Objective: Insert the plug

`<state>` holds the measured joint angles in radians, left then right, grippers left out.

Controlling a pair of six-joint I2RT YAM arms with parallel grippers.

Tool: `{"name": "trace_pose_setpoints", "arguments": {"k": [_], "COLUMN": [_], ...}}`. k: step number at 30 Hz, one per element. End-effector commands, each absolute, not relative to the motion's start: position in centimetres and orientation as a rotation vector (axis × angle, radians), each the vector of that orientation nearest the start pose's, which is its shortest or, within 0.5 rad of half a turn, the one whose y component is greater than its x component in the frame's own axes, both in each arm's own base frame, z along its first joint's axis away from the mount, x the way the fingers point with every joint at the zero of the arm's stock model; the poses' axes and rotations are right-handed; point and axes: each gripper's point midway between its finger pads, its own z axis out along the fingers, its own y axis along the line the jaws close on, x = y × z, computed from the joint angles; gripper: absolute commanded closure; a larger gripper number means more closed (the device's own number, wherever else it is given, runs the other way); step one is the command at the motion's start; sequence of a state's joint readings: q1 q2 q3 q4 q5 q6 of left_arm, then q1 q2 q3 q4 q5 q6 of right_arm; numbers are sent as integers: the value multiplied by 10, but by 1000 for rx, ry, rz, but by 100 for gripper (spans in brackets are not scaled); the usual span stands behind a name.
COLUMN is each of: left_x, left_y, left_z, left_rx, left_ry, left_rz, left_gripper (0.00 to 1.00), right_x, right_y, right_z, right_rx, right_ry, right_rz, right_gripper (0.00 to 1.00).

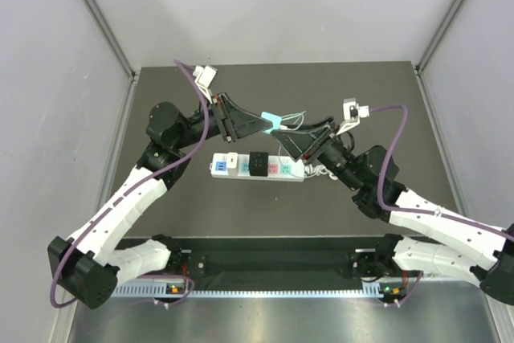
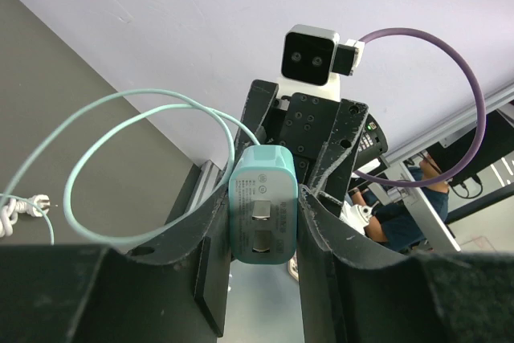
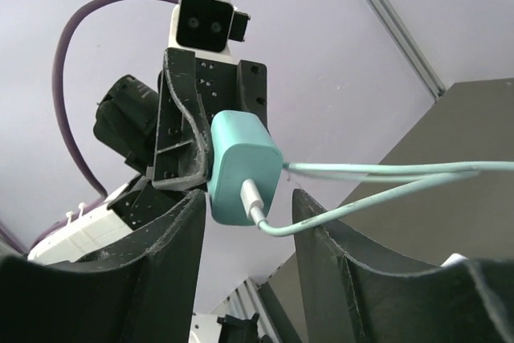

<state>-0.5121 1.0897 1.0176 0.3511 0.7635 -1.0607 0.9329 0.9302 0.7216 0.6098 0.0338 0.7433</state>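
Note:
A teal plug adapter (image 1: 274, 124) is held in the air above the white power strip (image 1: 233, 165). My left gripper (image 1: 261, 122) is shut on the adapter (image 2: 263, 206), whose two metal prongs face the left wrist camera. My right gripper (image 1: 287, 136) is open and faces it. In the right wrist view the adapter (image 3: 241, 170) sits at the mouth of my right gripper (image 3: 247, 196), between the spread fingers, with its cable socket towards me. The teal cable (image 3: 385, 170) leaves the adapter and crosses the right finger.
The power strip lies across the middle of the dark table (image 1: 161, 94), with a black plug (image 1: 259, 163) in one socket. The cable loops (image 2: 104, 110) behind the adapter and runs past a white connector (image 2: 24, 206) on the table. Pale walls enclose the table.

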Motion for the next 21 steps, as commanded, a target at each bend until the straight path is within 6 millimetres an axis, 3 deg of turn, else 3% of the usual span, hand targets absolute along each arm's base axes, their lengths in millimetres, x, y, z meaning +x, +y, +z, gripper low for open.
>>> {"name": "trace_pose_setpoints", "arguments": {"k": [1, 9, 14, 15, 19, 20, 21], "left_x": [192, 192, 194, 195, 198, 199, 201], "left_y": [-280, -281, -284, -285, -288, -288, -288], "left_z": [437, 429, 426, 425, 420, 420, 419], "left_rx": [401, 394, 397, 392, 375, 374, 370], "left_ry": [1482, 1498, 1528, 1536, 1558, 1560, 1562], "left_rz": [-1783, -1795, -1812, -1820, -1833, -1835, -1839], "left_gripper": [100, 100, 100, 95, 67, 57, 53], "right_x": [193, 197, 192, 187, 186, 184, 185], "right_y": [292, 298, 295, 296, 289, 280, 276], "right_z": [445, 452, 458, 458, 450, 455, 454], "right_rx": [-54, -75, -100, -128, -157, -172, -175], "right_ry": [1147, 1105, 1018, 1000, 958, 911, 901], "right_rz": [1499, 1487, 1510, 1524, 1582, 1624, 1634], "right_gripper": [54, 65, 90, 100, 100, 100, 100]}}
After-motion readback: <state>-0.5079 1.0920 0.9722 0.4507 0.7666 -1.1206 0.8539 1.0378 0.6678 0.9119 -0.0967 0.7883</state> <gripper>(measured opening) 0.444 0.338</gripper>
